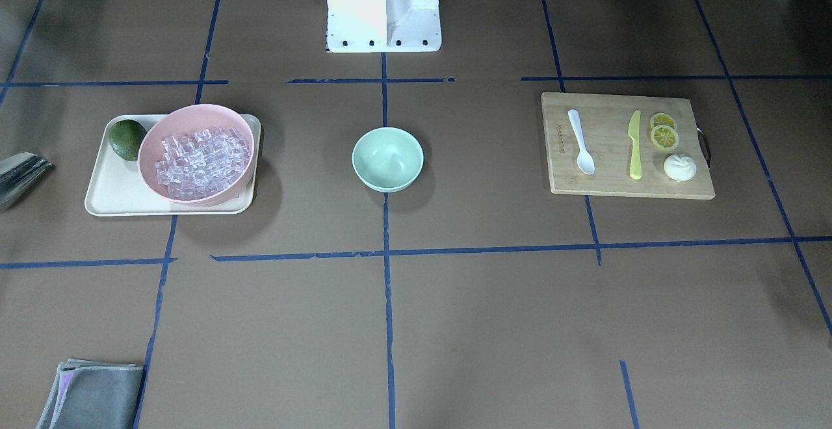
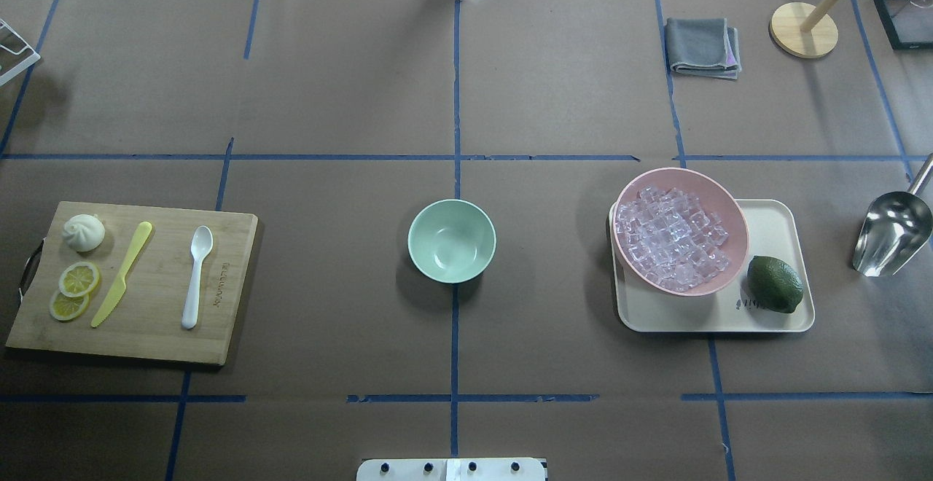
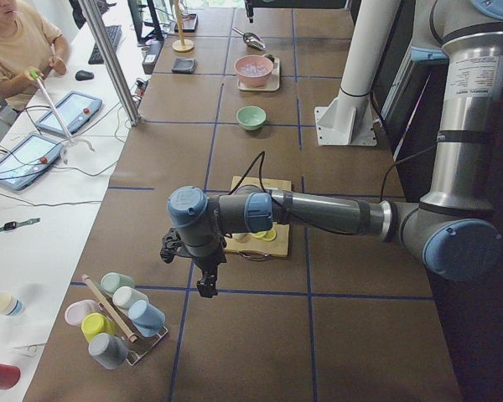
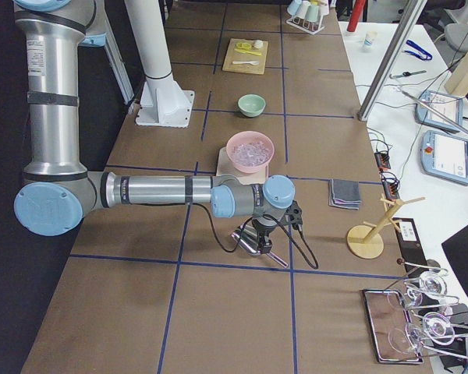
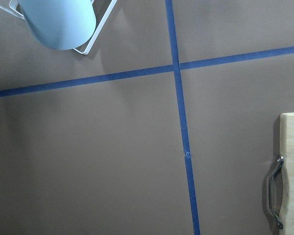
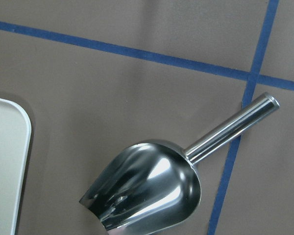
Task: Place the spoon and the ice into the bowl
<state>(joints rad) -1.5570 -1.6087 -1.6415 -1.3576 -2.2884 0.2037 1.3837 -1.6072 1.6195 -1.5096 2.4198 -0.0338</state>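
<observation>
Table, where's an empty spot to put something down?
Bare paper lies between the mint bowl and the cutting board, and between that bowl and the tray. The board is crowded with spoon, knife, lemon slices and bun; the tray with the pink bowl and lime.

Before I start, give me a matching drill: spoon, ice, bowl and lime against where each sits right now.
Things:
1. spoon
2. ice
3. bowl
4. lime

Places:
A. in the pink bowl
B. on the tray, beside the pink bowl
C. on the cutting board
D. alone on the bare table, at its centre

Pairs: 1-C; 2-A; 3-D; 4-B
</observation>
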